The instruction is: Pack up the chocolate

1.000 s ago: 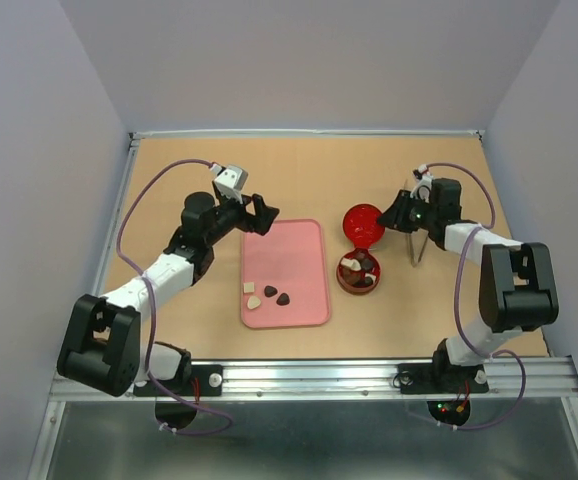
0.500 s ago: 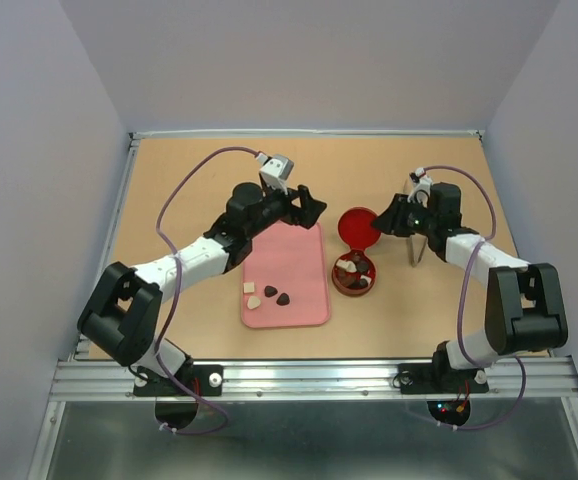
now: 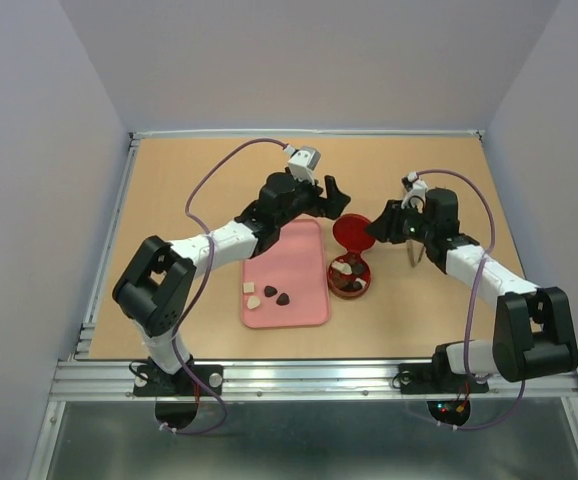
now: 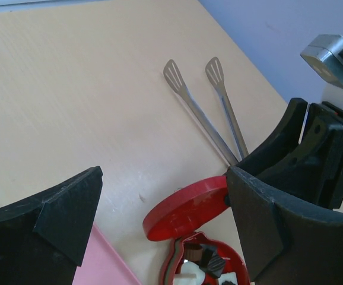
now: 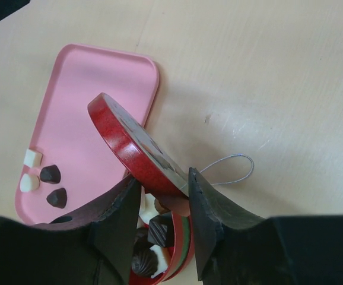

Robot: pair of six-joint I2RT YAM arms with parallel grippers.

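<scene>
Top view, centre: pink tray; red tin just right of it. The lid stands tilted between the fingers of the right gripper; pinch not determinable. Your left gripper is spread. Loose chocolate lies on the tray, lower left of it, so your left is nearer.

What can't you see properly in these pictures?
Left wrist view: the bottom edge cuts off the tin; the left claw hides the tongs' handles.
Right wrist view: the right claw covers much of the chocolate; whether it pinches the lid is unclear.
Top view: the pieces on the tray are too small for fine detail.
</scene>
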